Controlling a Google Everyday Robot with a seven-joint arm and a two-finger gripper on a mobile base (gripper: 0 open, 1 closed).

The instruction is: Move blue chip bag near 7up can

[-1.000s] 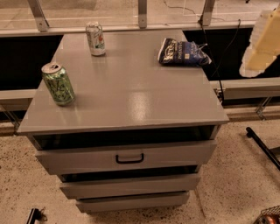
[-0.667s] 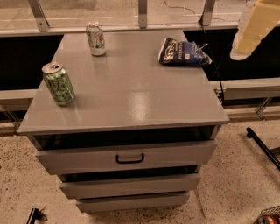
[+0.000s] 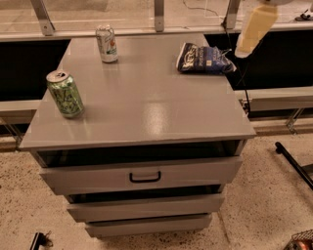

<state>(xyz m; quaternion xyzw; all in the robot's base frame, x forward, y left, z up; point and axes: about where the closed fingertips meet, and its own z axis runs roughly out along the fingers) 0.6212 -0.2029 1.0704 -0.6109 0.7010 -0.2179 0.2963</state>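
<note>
The blue chip bag (image 3: 203, 59) lies flat at the far right of the grey cabinet top (image 3: 146, 102). The 7up can (image 3: 106, 44), pale with green areas and a red mark, stands upright at the far left-centre, well apart from the bag. My gripper (image 3: 255, 28), a pale yellow shape, hangs in the air at the upper right, just right of and above the bag, not touching it. It holds nothing that I can see.
A bright green can with black pattern (image 3: 66, 94) stands near the left edge. The cabinet has drawers with a dark handle (image 3: 145, 177). A metal rail with posts (image 3: 159, 14) runs behind the top. A black bar (image 3: 293, 163) lies on the speckled floor at right.
My gripper has moved left and slightly down, coming closer to the blue chip bag. The bag and both cans have not moved.
</note>
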